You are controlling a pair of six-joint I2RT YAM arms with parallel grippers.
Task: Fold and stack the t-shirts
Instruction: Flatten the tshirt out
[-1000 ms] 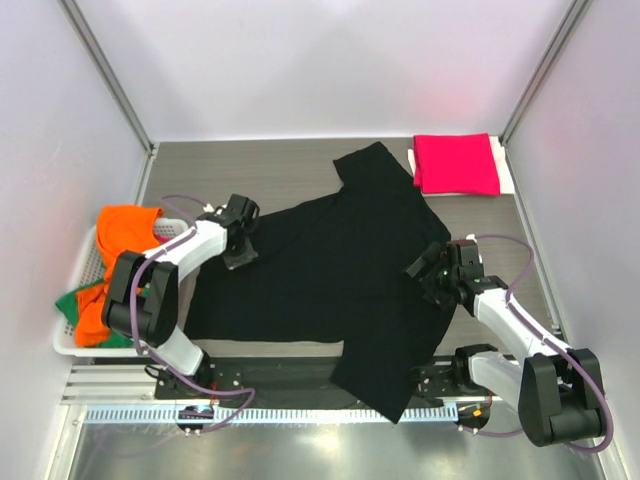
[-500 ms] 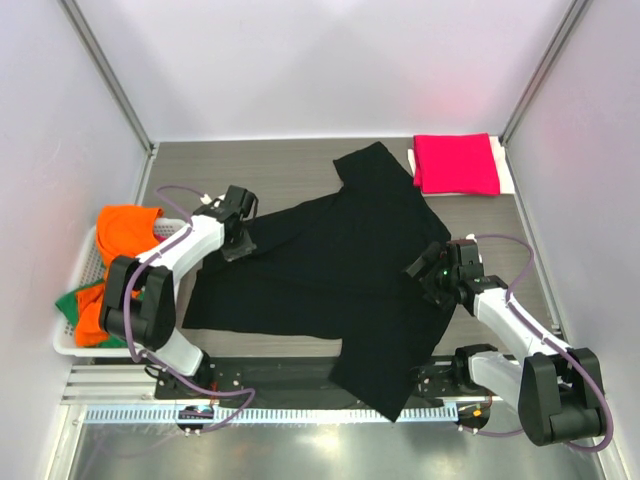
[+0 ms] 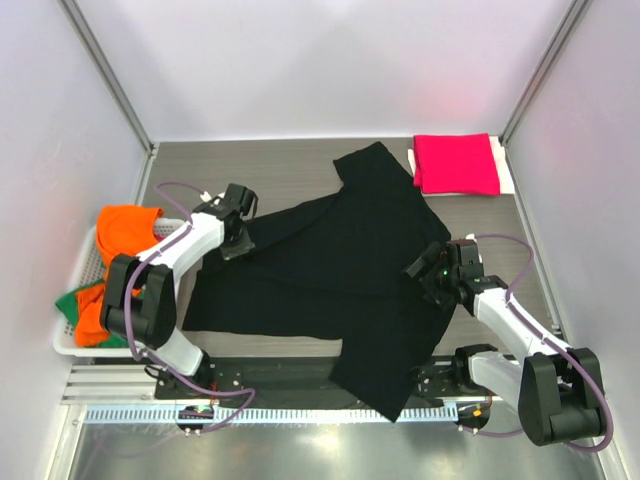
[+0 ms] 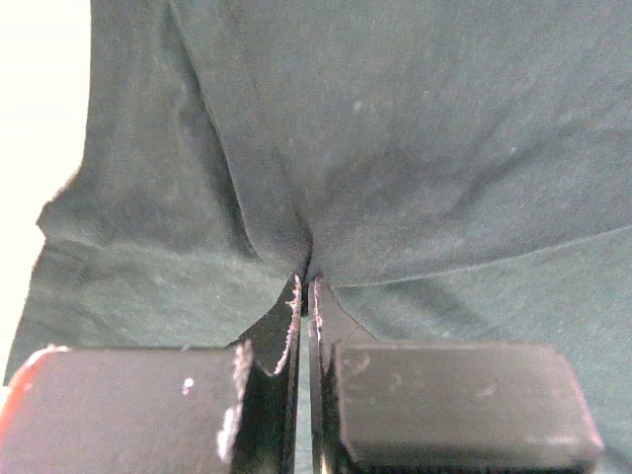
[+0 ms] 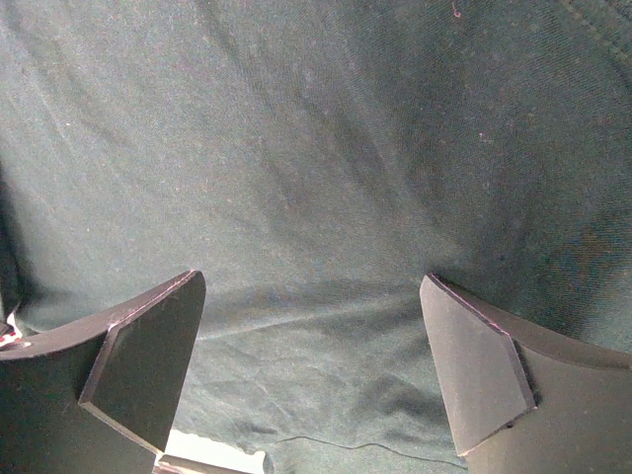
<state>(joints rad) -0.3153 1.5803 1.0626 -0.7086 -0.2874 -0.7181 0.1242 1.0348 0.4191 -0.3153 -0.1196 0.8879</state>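
Note:
A black t-shirt lies spread across the table, one sleeve pointing to the back, the other hanging over the near edge. My left gripper is shut on a pinch of the black t-shirt at its left edge, the cloth bunched at the fingertips. My right gripper is open over the shirt's right side, its fingers spread above the black cloth. A folded crimson-pink t-shirt lies at the back right.
A white mesh basket at the left holds orange and green shirts. White walls enclose the table on three sides. A metal rail runs along the near edge.
My left gripper has drawn the shirt's left edge a little toward the back, and the cloth's left side has pulled in slightly. The right arm has not moved.

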